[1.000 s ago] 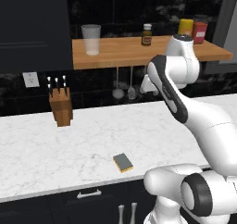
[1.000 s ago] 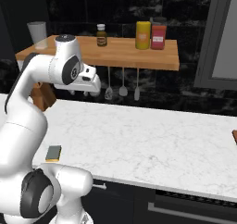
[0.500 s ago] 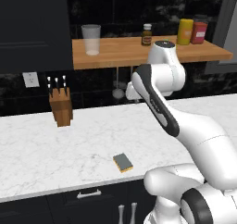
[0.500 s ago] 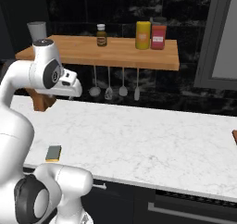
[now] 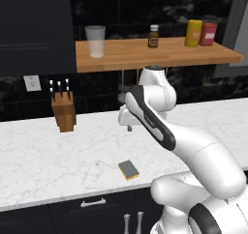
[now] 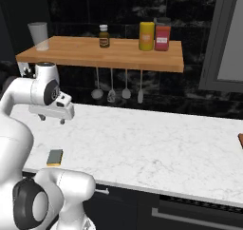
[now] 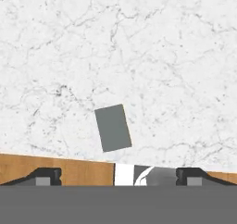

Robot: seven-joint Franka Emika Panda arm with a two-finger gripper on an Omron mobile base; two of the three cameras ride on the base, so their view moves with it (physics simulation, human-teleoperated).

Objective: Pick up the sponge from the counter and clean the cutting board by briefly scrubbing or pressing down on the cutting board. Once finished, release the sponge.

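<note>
The sponge (image 5: pixel 129 169) lies flat on the white marble counter (image 5: pixel 43 160) near its front edge, dark grey top up with a yellow-orange rim showing. My gripper (image 5: pixel 129 127) hangs above the counter, behind and above the sponge, pointing down. In the hand view the sponge (image 7: pixel 113 127) is a tilted grey rectangle just ahead of the gripper (image 7: pixel 118 177), whose fingertips (image 7: pixel 44 176) stand wide apart and hold nothing. From the right, the gripper (image 6: pixel 52 119) is over the counter (image 6: pixel 142 143) with the sponge (image 6: pixel 55 157) nearer the edge. A reddish-brown sliver of the cutting board (image 6: pixel 240 139) shows at the far right.
A wooden knife block (image 5: pixel 64 113) stands at the back left of the counter. A light-wood shelf (image 5: pixel 160 55) above carries a glass (image 5: pixel 95 41), a brown bottle (image 5: pixel 153 36) and yellow and red containers. Utensils (image 6: pixel 111 89) hang under the shelf.
The arm has swung left and come down from shelf height, bringing the gripper over the counter behind the sponge. The sponge has not moved.
</note>
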